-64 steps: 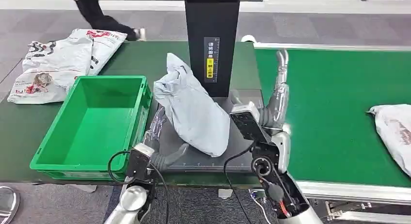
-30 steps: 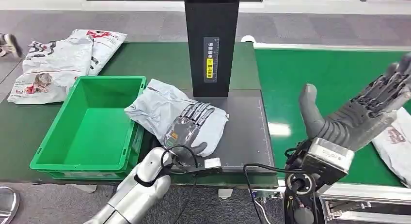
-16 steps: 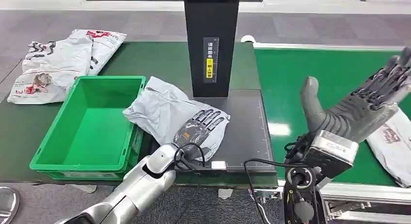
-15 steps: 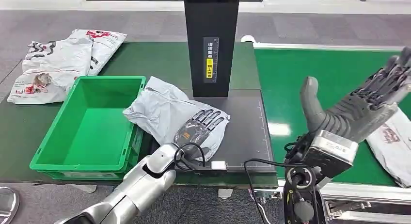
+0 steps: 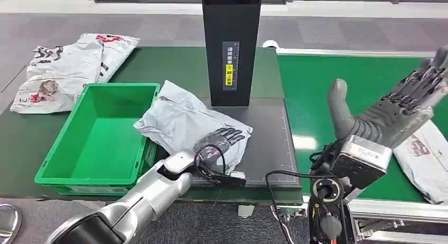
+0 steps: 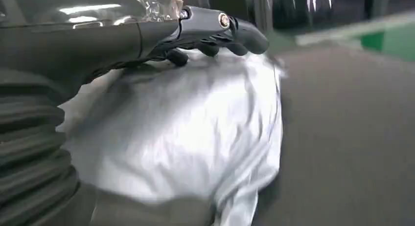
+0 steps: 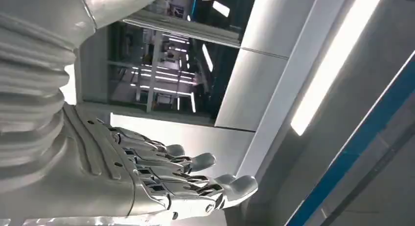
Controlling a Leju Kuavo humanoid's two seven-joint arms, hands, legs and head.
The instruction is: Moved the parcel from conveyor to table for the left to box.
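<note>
Left hand [image 5: 219, 140] apparently flat on parcel [image 5: 185, 122] (underside hidden).

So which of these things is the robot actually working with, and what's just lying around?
In the job:
grey parcel, under the left robot hand
green box
conveyor
table

Lying about:
white bags behind the box
black post
bag on the conveyor

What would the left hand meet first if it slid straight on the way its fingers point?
Judging from the head view, the left hand, lying flat on the crumpled grey plastic parcel, points past the tall black scanner post toward the green conveyor; it would probably cross bare dark mat first.
</note>
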